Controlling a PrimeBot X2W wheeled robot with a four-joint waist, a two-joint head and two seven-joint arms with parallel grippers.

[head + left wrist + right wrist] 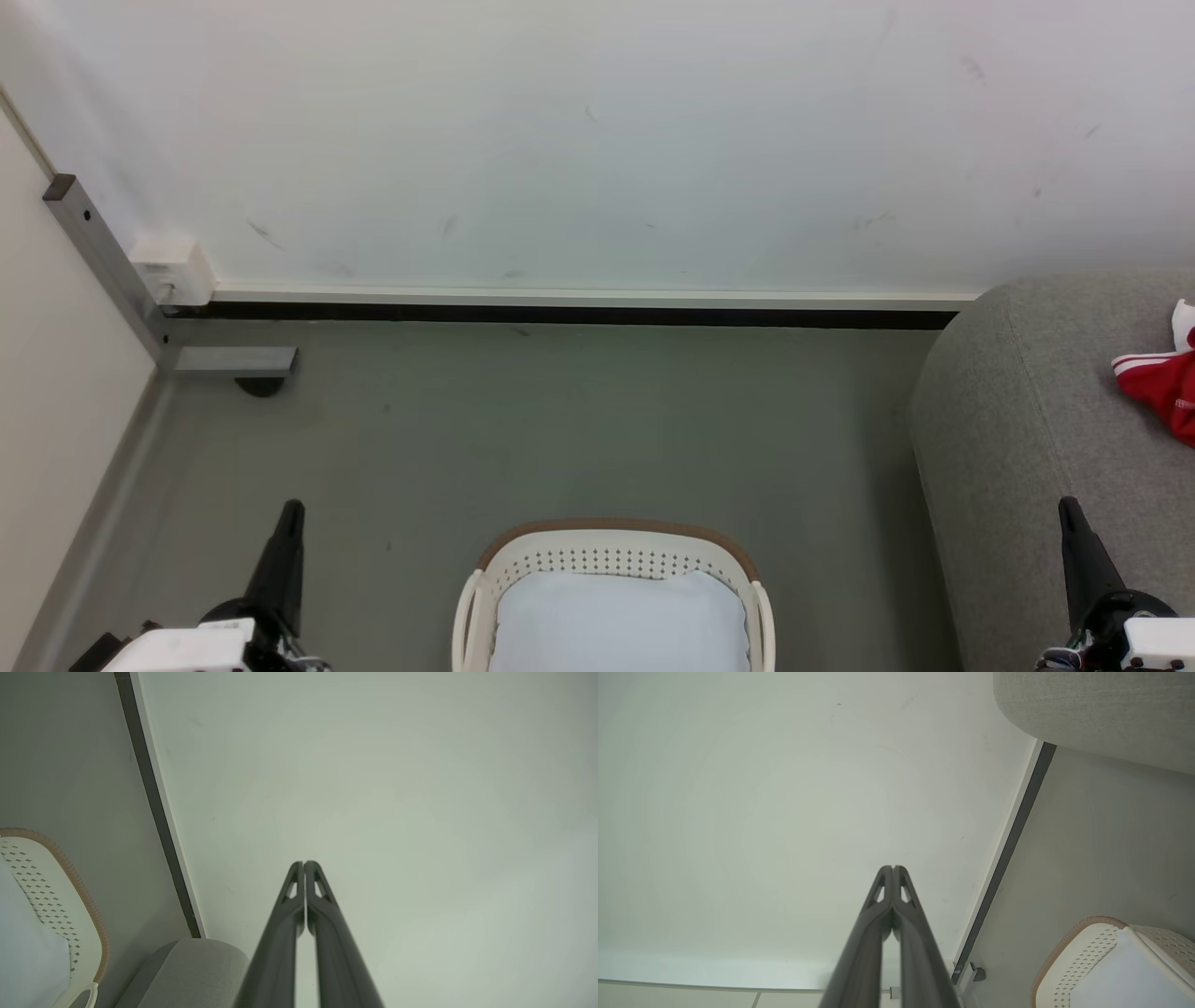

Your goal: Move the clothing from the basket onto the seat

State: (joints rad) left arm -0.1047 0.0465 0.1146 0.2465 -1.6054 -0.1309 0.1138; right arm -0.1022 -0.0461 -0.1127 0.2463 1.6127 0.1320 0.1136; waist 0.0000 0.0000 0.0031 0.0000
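Red clothing (1162,387): there it is, on the sofa, ahead of your right jaws and off to their right, well apart from them. One white-striped edge shows, and the rest runs off the side of the head view.
Grey seat (1027,439): it lies beneath and around your right gripper (1067,506) in the head view. Its rounded end sits between those jaws and the basket.
Basket (607,558): it's on the floor (560,420) between your two grippers, back behind their tips. A pale smooth surface (621,621) fills the inside, and you can't tell what it is.
Left gripper (292,509): your jaws are clenched tip to tip with nothing between them, and the basket is off to their right.
Right gripper jaws: these are pressed together too, gripping nothing, with the basket off to their left.
White wall (597,140): it stands straight ahead of both pairs of jaws, with a dark baseboard (560,315) at its foot.
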